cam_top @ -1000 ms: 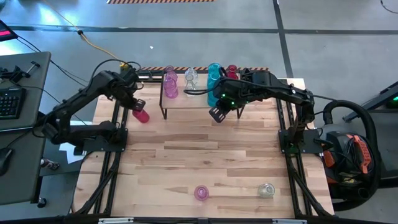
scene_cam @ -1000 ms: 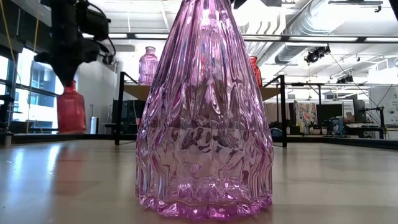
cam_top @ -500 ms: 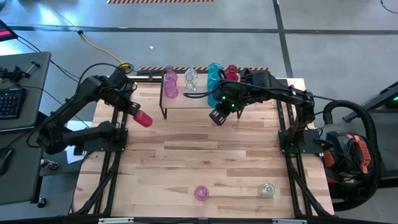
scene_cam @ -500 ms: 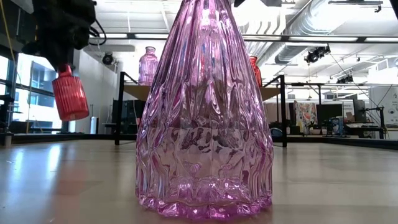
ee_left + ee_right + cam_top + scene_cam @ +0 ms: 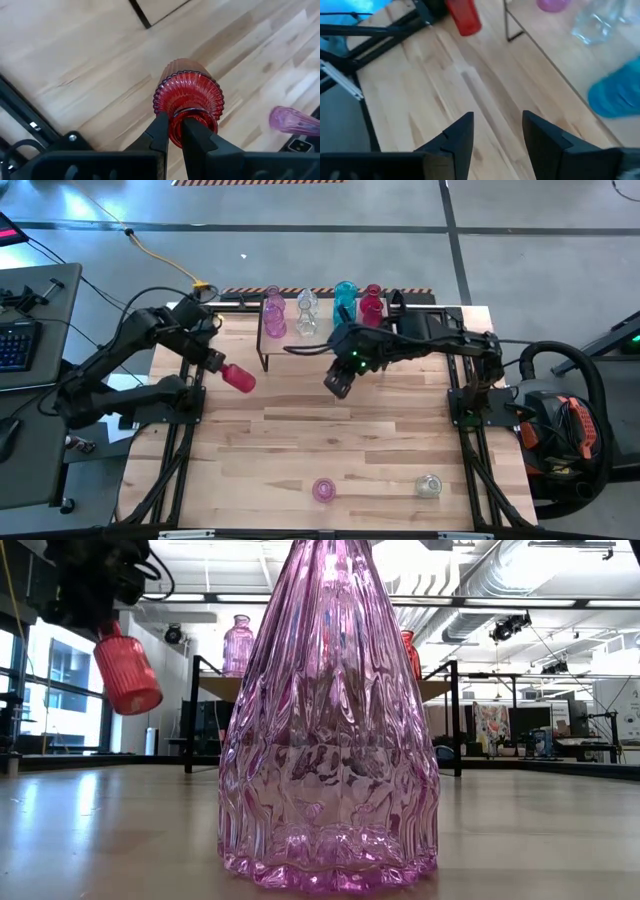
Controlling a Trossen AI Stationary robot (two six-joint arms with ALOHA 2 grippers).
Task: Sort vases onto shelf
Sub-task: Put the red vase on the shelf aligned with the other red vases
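Gripping a red vase (image 5: pixel 238 377) by its neck, the left gripper (image 5: pixel 171 131) holds it tilted above the tabletop (image 5: pixel 330 430), just left of the shelf (image 5: pixel 310 340). The right gripper (image 5: pixel 492 131) hangs empty with its fingers apart in front of the shelf, where pink, clear, teal and red vases stand.

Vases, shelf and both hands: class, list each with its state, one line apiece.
Red vase: tilted, airborne, gripped at the neck.
Left hand: shut on it.
Right hand: open, empty.
Shelf: holds four upright vases.
Pink vase: upright on table.
Clear vase: upright on table.
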